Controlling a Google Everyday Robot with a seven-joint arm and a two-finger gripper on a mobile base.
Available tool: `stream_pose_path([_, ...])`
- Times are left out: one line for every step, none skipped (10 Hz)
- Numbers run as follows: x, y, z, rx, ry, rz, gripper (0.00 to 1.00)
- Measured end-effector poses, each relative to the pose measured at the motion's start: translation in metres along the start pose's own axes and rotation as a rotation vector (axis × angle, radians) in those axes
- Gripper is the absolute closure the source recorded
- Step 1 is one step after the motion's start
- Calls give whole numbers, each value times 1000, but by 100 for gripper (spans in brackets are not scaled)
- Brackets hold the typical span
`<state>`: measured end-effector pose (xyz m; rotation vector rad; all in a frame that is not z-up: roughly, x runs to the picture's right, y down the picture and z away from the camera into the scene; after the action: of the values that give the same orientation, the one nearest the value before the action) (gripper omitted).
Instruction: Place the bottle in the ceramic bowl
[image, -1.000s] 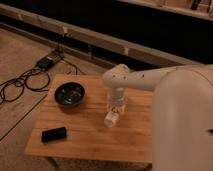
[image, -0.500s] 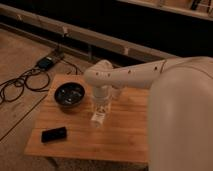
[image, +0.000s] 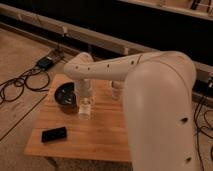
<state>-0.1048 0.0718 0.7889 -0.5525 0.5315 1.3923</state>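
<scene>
At the near right edge of the ceramic bowl (image: 58, 96), on the left half of the wooden table (image: 105, 140), the gripper (image: 85, 101) is hanging from the white arm (image: 125, 62), which is reaching in from the right of the view. The jaws are clamping the bottle (image: 85, 111), which is hanging roughly upright beneath them, just beside the bowl's rim and not yet over its hollow. Whether the bottle's base is touching the wood cannot be told.

Change: over the last second the gripper has been travelling leftward in the view, from near the table's middle toward the bowl. The bottle has been travelling with it, which suggests that the grasp is holding. The bowl and the flat black rectangle (image: 54, 134) near the front left corner are lying where they lay.

Meaning for the task: the carry appears nearly done. What is remaining, by judgement, is a short shift over the rim, a lowering into the bowl, and the opening of the jaws. Because the bottle's height above the table cannot be told, whether it is needing further lift to avoid knocking the rim is unclear too.

Writing: nothing legible is showing. The bottle's label is appearing only as a pale patch, the black rectangle is bearing no visible mark, and the arm's shell is showing small dark dots but no lettering.
</scene>
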Motion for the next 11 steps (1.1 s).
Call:
stream_pose_path([-16,5,1,4,-12,-31,100])
stream_pose_path([-29,10,2,6,-20,-55,100])
stream_pose_path([-45,19,5,3,-29,-84,100])
stream_pose_path([-62,27,10,0,-37,-114,100])
stream_pose_path([-76,34,14,-6,-46,-135,100])
stream_pose_path([-87,39,18,-11,-54,-154,100])
stream_pose_path([-100,44,22,-17,-65,-175,100])
stream_pose_path([-114,50,27,-26,-77,-197,100])
stream_pose_path([-122,55,30,-36,-87,-210,100])
stream_pose_path([-134,64,32,-54,-103,-231,100])
stream_pose_path([-142,71,34,-67,-118,-248,100])
